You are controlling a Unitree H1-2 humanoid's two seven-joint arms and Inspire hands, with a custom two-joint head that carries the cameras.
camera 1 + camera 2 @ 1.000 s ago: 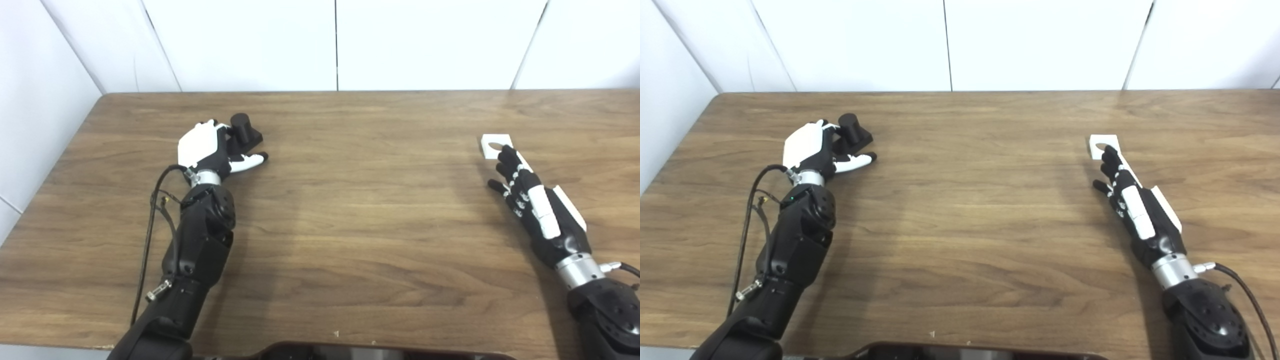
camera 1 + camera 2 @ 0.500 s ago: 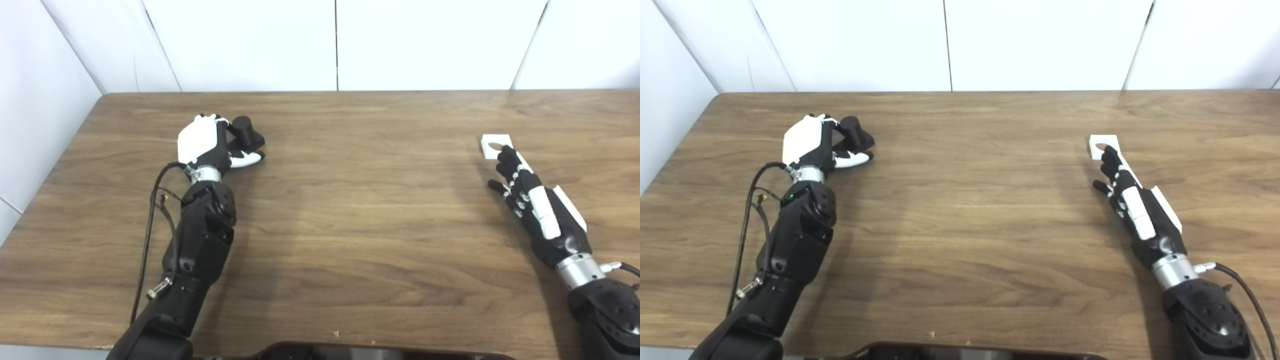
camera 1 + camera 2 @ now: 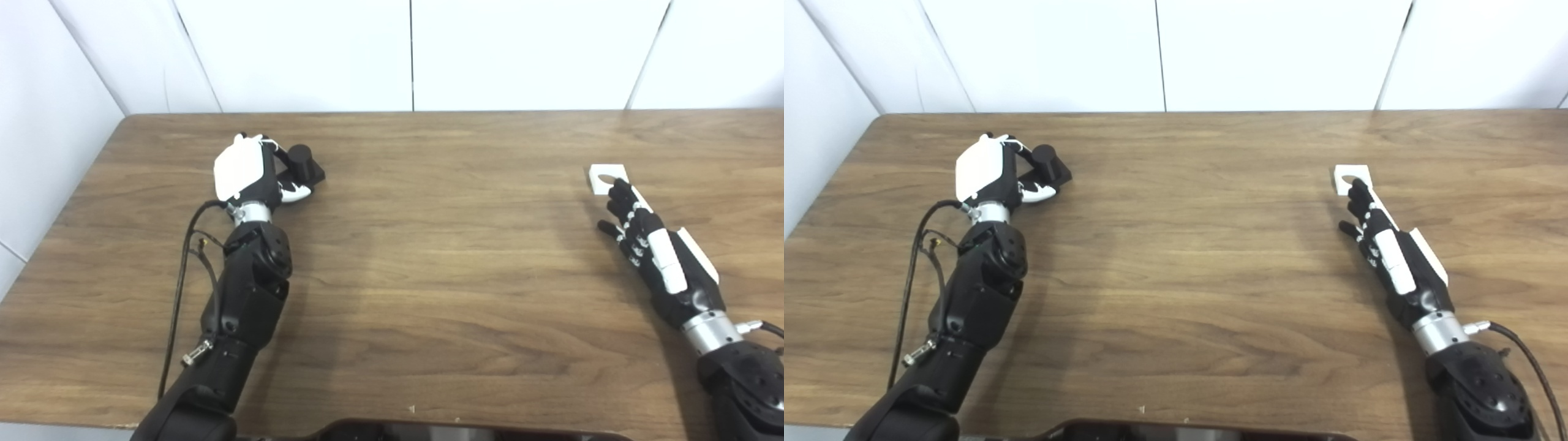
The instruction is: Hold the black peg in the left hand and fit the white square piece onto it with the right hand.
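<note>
Left hand [image 3: 248,174] is closing on peg [image 3: 301,164] near surface's left edge; right hand [image 3: 652,251], fingers spread, is touching square [image 3: 606,177]. Next: lifting peg.

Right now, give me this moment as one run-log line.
left hand: closing around black peg, grasp unconfirmed | right hand: open, fingertips at white square piece | piece: flat on table | stage: pre-lift

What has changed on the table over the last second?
The left hand moved a little and curled its fingers around the black peg, which shifted slightly right. The right hand and the white square piece stayed put, fingertips at its near edge.
</note>
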